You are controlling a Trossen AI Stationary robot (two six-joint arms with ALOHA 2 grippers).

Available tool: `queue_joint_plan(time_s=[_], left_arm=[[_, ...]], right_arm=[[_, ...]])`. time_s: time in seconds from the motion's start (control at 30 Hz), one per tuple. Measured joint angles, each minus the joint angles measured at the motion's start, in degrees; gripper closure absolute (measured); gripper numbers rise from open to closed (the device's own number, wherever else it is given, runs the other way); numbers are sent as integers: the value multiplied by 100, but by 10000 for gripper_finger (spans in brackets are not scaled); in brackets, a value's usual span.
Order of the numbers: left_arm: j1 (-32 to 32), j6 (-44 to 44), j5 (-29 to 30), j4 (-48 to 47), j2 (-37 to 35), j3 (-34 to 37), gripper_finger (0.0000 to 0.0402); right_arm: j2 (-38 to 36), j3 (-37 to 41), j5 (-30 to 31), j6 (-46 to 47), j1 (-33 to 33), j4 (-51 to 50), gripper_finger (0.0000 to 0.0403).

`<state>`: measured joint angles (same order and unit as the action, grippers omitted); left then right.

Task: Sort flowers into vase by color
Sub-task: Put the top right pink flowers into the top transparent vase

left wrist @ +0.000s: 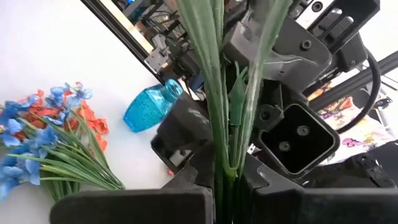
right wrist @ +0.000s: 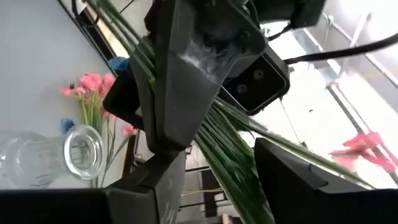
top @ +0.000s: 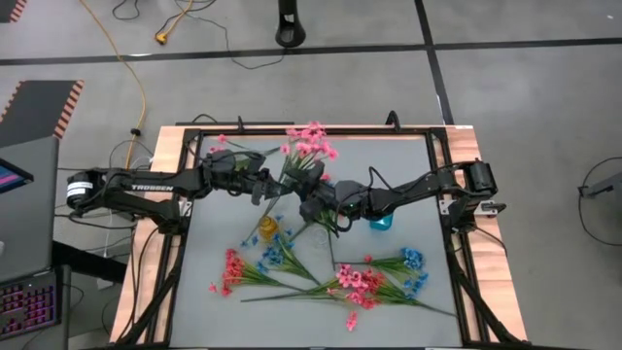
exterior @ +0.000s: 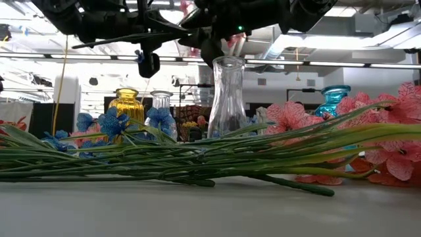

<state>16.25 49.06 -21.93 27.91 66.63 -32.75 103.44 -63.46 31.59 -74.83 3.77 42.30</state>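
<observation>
Left gripper (top: 277, 187) is pinching the pink spray (top: 309, 146); right gripper (top: 313, 199) is spreading beside it; vases unfilled, sprays (top: 360, 282) lying below.

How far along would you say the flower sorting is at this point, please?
Done: nothing visibly; the clear vase looks empty. In hand: a pink spray is held above the table centre, the left pincer shut on its stems, the right pincer open beside them. Left: the flowers lying on the table, pink, coral-red and blue, remain unsorted.

Grey table (top: 389, 185): vases (top: 381, 222), loose flowers (top: 360, 284).
</observation>
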Motion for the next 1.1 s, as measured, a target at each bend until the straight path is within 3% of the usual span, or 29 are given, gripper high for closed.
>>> queue_joint_plan(time_s=[0.13,0.4,0.77,0.93,1.1], left_arm=[[202,-97,-29,-1,-2,0,400],[723,-299,-12,3,-2,2,400],[1365,-1537,-37,518,-4,2,400],[1366,-2663,-94,758,-7,2,400],[1284,-3148,141,1229,-7,2,400]], right_arm=[[0,4,236,473,-4,1,181],[-38,7,1393,1015,34,3,183],[-322,9,1760,1758,133,-64,184],[-912,9,1804,2758,3,-1042,184],[-1660,9,1058,4444,-330,-2798,184]])
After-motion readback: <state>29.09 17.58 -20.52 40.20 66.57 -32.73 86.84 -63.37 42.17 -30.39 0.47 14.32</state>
